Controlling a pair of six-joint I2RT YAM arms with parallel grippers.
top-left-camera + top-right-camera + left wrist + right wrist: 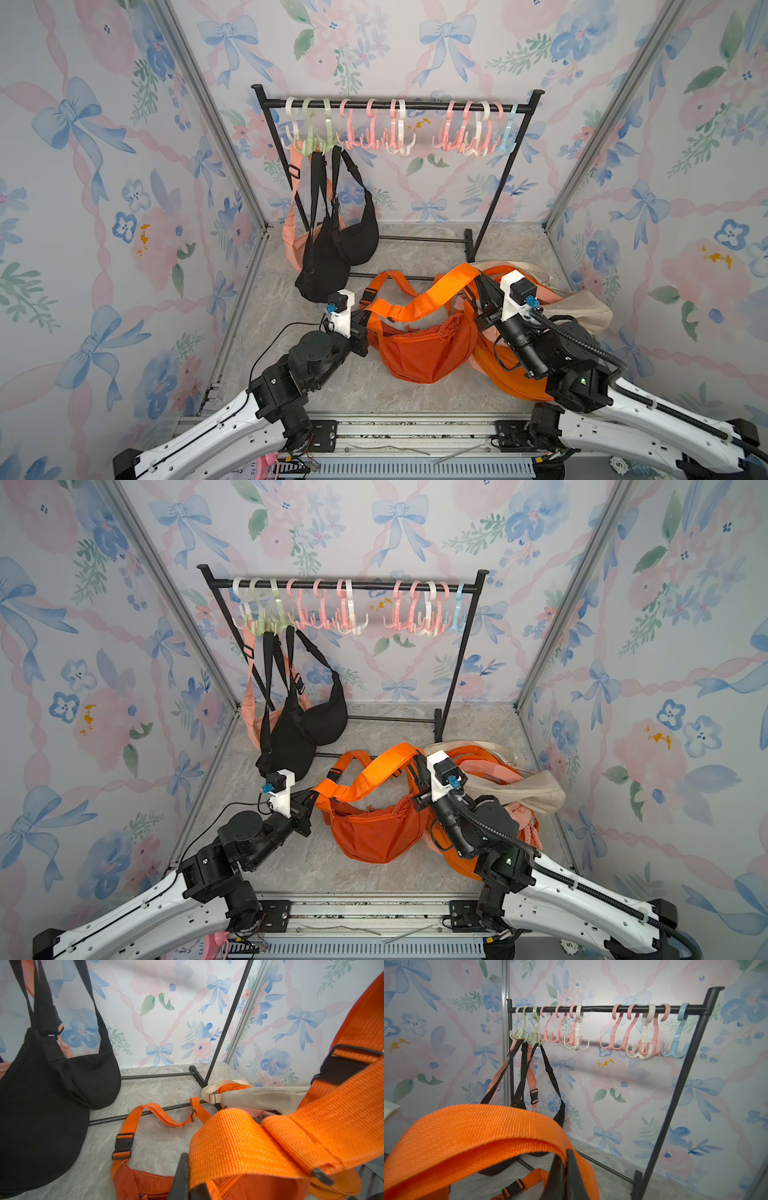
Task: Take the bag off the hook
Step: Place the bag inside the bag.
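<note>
Your orange bag (424, 353) is off the hooks (469, 129) and lies on the floor (291, 299), in front of the rack (428, 105) and between your two arms. In both top views its wide strap (415, 303) rises from the bag and runs up from one gripper to the other.

Your left gripper (365, 319) is clamped on the strap. In the left wrist view the webbing passes between the two dark fingers (181, 1176), just above the bag's zipped top.

Your right gripper (478, 286) has its jaws drawn tight together. In the right wrist view the strap (477, 1126) arches across the tips of the fingers (574, 1176) and drops down their far side. You cannot tell from here whether it is nipped between them or only draped over them.

Two black bags (332, 257) and a pink bag (293, 245) hang from the green hooks (309, 129) at one end of the rack. The other hooks on the bar are bare.

A cream bag (586, 307) lies on the floor behind your right arm, touching a heap of orange and pink fabric.
</note>
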